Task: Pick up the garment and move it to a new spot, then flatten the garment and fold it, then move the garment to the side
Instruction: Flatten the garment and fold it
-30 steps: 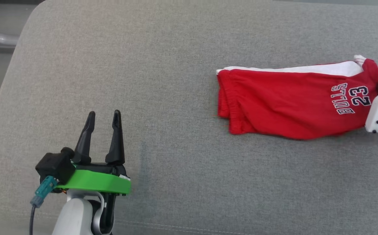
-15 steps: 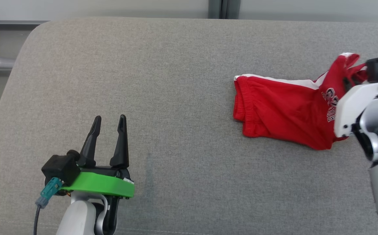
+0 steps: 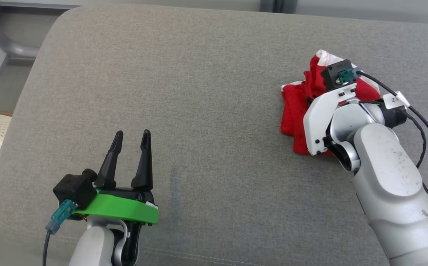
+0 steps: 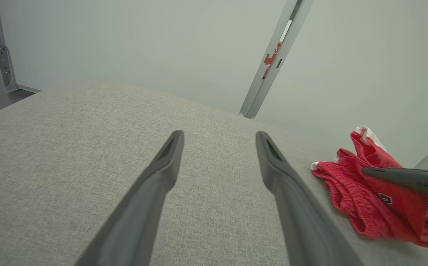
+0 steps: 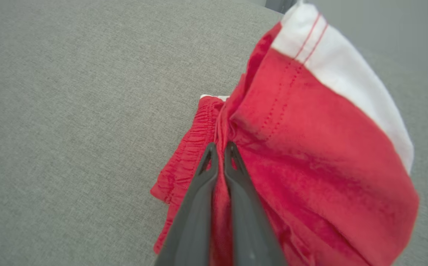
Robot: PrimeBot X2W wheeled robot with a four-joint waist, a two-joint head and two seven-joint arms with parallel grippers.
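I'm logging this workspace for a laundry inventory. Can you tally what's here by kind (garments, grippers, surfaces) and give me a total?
Garments: 1, the red shorts, bunched up and pinched by the right gripper
Grippers: 2, the left gripper, open, and the right gripper, shut on the shorts
Surfaces: 1, the grey cushion
Total: 4

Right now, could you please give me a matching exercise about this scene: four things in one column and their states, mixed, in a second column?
Things:
1. left gripper
2. right gripper
3. red garment
4. grey cushion

States:
a. shut on cloth
b. bunched up, one end raised
c. open, holding nothing
d. lying under the garment

Pairs: 1-c, 2-a, 3-b, 4-d
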